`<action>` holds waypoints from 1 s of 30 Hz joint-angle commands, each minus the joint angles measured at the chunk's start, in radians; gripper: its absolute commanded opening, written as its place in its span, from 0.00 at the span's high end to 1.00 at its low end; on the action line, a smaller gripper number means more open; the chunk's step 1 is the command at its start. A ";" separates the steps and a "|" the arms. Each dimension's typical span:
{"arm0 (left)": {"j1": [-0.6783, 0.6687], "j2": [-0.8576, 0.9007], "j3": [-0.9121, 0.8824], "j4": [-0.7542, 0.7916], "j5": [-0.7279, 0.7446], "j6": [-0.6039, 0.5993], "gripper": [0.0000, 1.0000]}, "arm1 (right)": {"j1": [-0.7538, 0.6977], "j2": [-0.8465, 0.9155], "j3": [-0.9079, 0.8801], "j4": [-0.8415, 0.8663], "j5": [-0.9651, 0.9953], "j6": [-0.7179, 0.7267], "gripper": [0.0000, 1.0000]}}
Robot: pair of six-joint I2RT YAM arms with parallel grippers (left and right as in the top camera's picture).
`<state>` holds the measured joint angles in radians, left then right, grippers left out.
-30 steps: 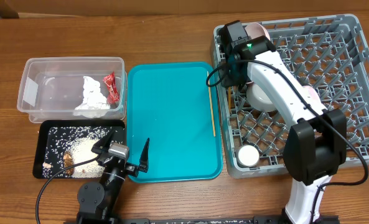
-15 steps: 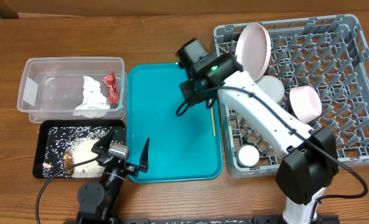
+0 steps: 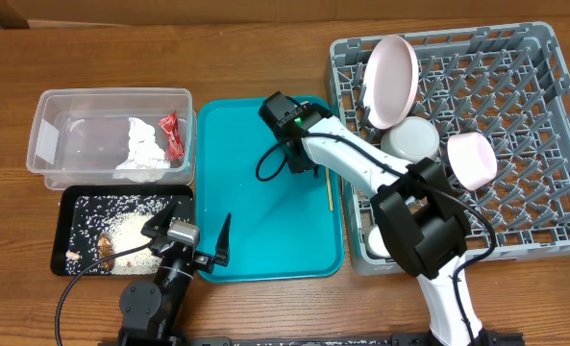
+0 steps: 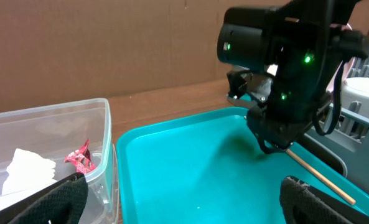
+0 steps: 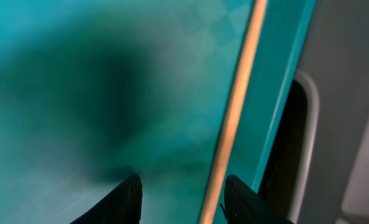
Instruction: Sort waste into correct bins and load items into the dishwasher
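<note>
Brown wooden desk (image 3: 265, 48) carries a teal rectangular plastic serving tray (image 3: 256, 221), where my right end effector (image 5: 181, 196) hangs low, fingers (image 5: 125, 199) spread, empty. One thin wooden chopstick (image 5: 234, 118) lies flat between them, hugging the tray's right rim. My left end effector (image 3: 193, 234) rests released at the near-left corner.

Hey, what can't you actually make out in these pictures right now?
The thin wooden chopstick: in the overhead view the right gripper hides its far end; the right wrist view cuts off both ends.
The small white cup in the grey plastic dish rack: overhead, mostly covered by the right arm.
Right wrist view is blurred: whether the fingers touch the chopstick cannot be told.
</note>
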<state>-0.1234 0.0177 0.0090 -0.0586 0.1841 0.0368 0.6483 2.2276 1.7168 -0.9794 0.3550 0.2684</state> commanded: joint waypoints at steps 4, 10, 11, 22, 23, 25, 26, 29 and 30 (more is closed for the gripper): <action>0.007 -0.006 -0.004 0.001 0.008 0.009 0.00 | -0.005 0.067 0.003 0.002 0.067 0.018 0.55; 0.007 -0.006 -0.004 0.001 0.008 0.009 0.00 | -0.014 0.092 0.003 -0.007 -0.108 0.015 0.68; 0.007 -0.006 -0.004 0.001 0.008 0.009 0.00 | -0.014 0.092 0.008 -0.014 -0.147 0.011 0.71; 0.007 -0.006 -0.004 0.001 0.008 0.009 0.00 | -0.009 0.080 0.074 -0.094 -0.129 -0.002 0.82; 0.007 -0.006 -0.004 0.001 0.008 0.009 0.00 | -0.006 0.073 0.085 -0.105 -0.058 -0.002 0.80; 0.007 -0.006 -0.004 0.001 0.008 0.009 0.00 | -0.006 0.060 0.096 -0.112 0.046 -0.002 0.76; 0.007 -0.006 -0.004 0.001 0.008 0.009 0.00 | -0.006 0.056 0.098 -0.111 0.076 -0.003 0.72; 0.007 -0.006 -0.004 0.001 0.008 0.009 0.00 | -0.014 0.056 0.096 -0.108 0.085 -0.006 0.68; 0.007 -0.006 -0.004 0.001 0.008 0.009 0.00 | -0.017 0.056 0.094 -0.107 0.068 -0.006 0.67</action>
<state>-0.1234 0.0177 0.0090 -0.0586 0.1841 0.0368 0.6373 2.2734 1.7824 -1.0916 0.3599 0.2615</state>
